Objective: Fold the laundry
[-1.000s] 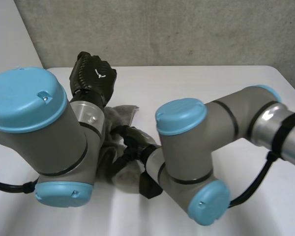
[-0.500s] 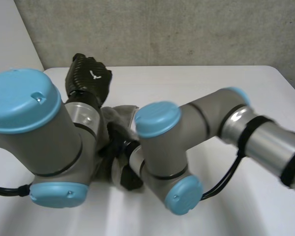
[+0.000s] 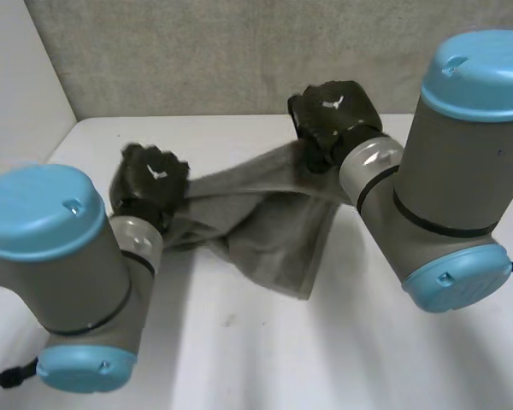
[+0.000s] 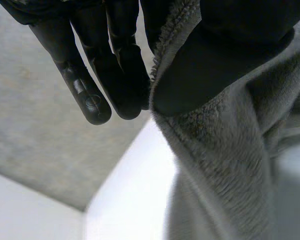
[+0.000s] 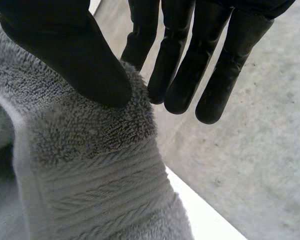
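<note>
I saw the grey towel stretched near the table's far edge. The left hand pinched one end against its thumb, the right hand the other. I couldn't read the white marks on the hands' backs.

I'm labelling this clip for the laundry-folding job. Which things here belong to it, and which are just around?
Part of the job:
towel, grey, stretched between both hands
left robot hand, pinching one end
right robot hand, pinching the other end

Just around:
table, white, under the towel
wall, grey, behind the table
</note>
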Tool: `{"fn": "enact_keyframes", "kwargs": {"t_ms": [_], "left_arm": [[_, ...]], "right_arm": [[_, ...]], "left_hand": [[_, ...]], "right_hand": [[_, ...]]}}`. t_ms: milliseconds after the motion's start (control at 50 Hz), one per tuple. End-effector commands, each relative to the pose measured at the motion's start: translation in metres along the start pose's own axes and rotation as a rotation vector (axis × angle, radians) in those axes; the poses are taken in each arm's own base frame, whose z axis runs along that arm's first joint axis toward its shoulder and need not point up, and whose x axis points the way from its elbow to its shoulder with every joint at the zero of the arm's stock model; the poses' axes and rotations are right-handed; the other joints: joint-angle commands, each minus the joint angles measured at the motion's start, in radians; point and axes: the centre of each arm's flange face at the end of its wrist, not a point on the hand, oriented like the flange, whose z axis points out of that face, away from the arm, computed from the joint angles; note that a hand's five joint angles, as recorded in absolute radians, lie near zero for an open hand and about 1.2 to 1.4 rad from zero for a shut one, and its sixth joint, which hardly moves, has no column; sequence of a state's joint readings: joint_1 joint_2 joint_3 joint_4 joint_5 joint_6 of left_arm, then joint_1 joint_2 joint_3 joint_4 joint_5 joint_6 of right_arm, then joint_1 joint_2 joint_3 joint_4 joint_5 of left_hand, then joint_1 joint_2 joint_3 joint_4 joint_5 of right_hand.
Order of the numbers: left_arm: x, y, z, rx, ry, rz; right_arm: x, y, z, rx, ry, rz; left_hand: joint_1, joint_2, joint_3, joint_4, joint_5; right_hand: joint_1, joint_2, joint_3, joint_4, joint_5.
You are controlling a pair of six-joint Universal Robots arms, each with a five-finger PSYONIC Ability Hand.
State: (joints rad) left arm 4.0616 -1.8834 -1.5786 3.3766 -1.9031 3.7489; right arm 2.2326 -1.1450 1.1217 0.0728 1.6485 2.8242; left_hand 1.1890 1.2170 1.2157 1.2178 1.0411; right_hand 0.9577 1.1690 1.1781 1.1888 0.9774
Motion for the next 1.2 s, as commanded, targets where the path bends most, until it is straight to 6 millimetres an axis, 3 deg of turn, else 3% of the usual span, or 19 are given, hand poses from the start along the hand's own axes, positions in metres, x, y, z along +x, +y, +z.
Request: {"fn": "enact_keyframes", "kwargs": {"t_ms": [20, 100, 220, 260, 280, 300, 320, 340, 360, 380, 440, 560, 680, 720, 780, 880, 1060, 1100, 1200], "left_arm": [[0.039, 0.024, -0.010, -0.031, 0.198, -0.139], [0.053, 0.040, -0.008, -0.076, 0.244, -0.126], [0.059, 0.051, -0.006, -0.104, 0.260, -0.121], [0.060, 0.054, -0.007, -0.113, 0.266, -0.122], [0.060, 0.054, -0.007, -0.113, 0.266, -0.122], [0.059, 0.053, -0.008, -0.111, 0.269, -0.123], [0.058, 0.051, -0.009, -0.104, 0.272, -0.123], [0.057, 0.050, -0.010, -0.100, 0.277, -0.122], [0.057, 0.050, -0.010, -0.100, 0.277, -0.122], [0.055, 0.046, -0.011, -0.087, 0.278, -0.126], [0.047, 0.033, -0.015, -0.043, 0.287, -0.138], [0.035, 0.022, -0.021, -0.007, 0.308, -0.151], [-0.002, 0.026, -0.011, -0.022, 0.216, -0.177], [-0.020, 0.029, -0.006, -0.028, 0.170, -0.188], [-0.029, 0.034, -0.003, -0.038, 0.151, -0.195], [-0.059, 0.057, 0.006, -0.082, 0.113, -0.231], [-0.064, 0.074, 0.008, -0.120, 0.138, -0.308], [-0.066, 0.078, 0.008, -0.134, 0.133, -0.333], [-0.065, 0.080, 0.007, -0.141, 0.136, -0.344]], "right_arm": [[-0.019, 0.050, 0.007, -0.138, -0.053, -0.194], [-0.023, 0.087, 0.016, -0.240, -0.055, -0.261], [-0.012, 0.111, 0.024, -0.309, -0.030, -0.285], [-0.009, 0.111, 0.024, -0.308, -0.024, -0.279], [-0.009, 0.111, 0.024, -0.308, -0.024, -0.279], [-0.007, 0.109, 0.024, -0.305, -0.017, -0.275], [-0.005, 0.104, 0.024, -0.295, -0.010, -0.275], [-0.003, 0.099, 0.023, -0.283, -0.002, -0.272], [-0.003, 0.099, 0.023, -0.283, -0.002, -0.272], [-0.001, 0.093, 0.022, -0.271, 0.009, -0.272], [0.003, 0.082, 0.020, -0.247, 0.022, -0.268], [0.013, 0.059, 0.007, -0.202, 0.051, -0.202], [0.021, 0.057, -0.003, -0.206, 0.068, -0.096], [0.024, 0.064, -0.015, -0.255, 0.063, -0.060], [0.025, 0.073, -0.030, -0.302, 0.049, -0.045], [0.017, 0.096, -0.042, -0.296, 0.010, 0.028], [-0.002, 0.126, -0.046, -0.227, -0.025, 0.030], [-0.009, 0.143, -0.041, -0.238, -0.032, 0.018], [-0.013, 0.155, -0.033, -0.237, -0.044, -0.066]], "left_hand": [[0.207, 0.179, 0.181, 0.178, 0.181], [0.207, 0.179, 0.181, 0.178, 0.181], [0.207, 0.179, 0.181, 0.178, 0.181], [-0.186, -0.214, -0.213, -0.215, -0.213], [-0.189, -0.217, -0.215, -0.217, -0.215], [-0.526, -0.554, -0.553, -0.555, -0.552], [-0.832, -0.859, -0.858, -0.860, -0.858], [-1.014, -1.042, -1.041, -1.043, -1.041], [-1.014, -1.042, -1.041, -1.043, -1.041], [-1.014, -1.042, -1.041, -1.043, -1.041], [-1.014, -1.042, -1.041, -1.043, -1.041], [-1.014, -1.042, -1.041, -1.043, -1.041], [-1.014, -1.042, -1.041, -1.043, -1.041], [-1.014, -1.042, -1.041, -1.043, -1.041], [-1.014, -1.042, -1.041, -1.043, -1.041], [-1.011, -1.039, -1.037, -1.040, -1.037], [-1.002, -1.030, -1.029, -1.031, -1.029], [-1.005, -1.033, -1.032, -1.034, -1.031], [-1.008, -1.036, -1.035, -1.037, -1.034]], "right_hand": [[0.439, 0.227, 0.218, 0.207, 0.244], [0.439, 0.227, 0.218, 0.207, 0.244], [0.439, 0.227, 0.218, 0.207, 0.244], [0.439, 0.227, 0.218, 0.207, 0.244], [0.439, 0.227, 0.218, 0.207, 0.244], [0.439, 0.227, 0.218, 0.207, 0.244], [0.195, -0.016, -0.025, -0.036, 0.001], [-0.226, -0.437, -0.446, -0.457, -0.420], [-0.230, -0.441, -0.450, -0.461, -0.424], [-0.538, -0.749, -0.758, -0.769, -0.732], [-0.764, -0.975, -0.984, -0.995, -0.958], [-0.776, -0.987, -0.996, -1.007, -0.970], [-0.752, -0.964, -0.973, -0.983, -0.947], [-0.732, -0.943, -0.952, -0.963, -0.926], [-0.720, -0.931, -0.940, -0.951, -0.914], [-0.647, -0.858, -0.867, -0.878, -0.841], [-0.529, -0.741, -0.750, -0.760, -0.723], [-0.485, -0.697, -0.706, -0.717, -0.680], [-0.403, -0.614, -0.624, -0.634, -0.597]]}}
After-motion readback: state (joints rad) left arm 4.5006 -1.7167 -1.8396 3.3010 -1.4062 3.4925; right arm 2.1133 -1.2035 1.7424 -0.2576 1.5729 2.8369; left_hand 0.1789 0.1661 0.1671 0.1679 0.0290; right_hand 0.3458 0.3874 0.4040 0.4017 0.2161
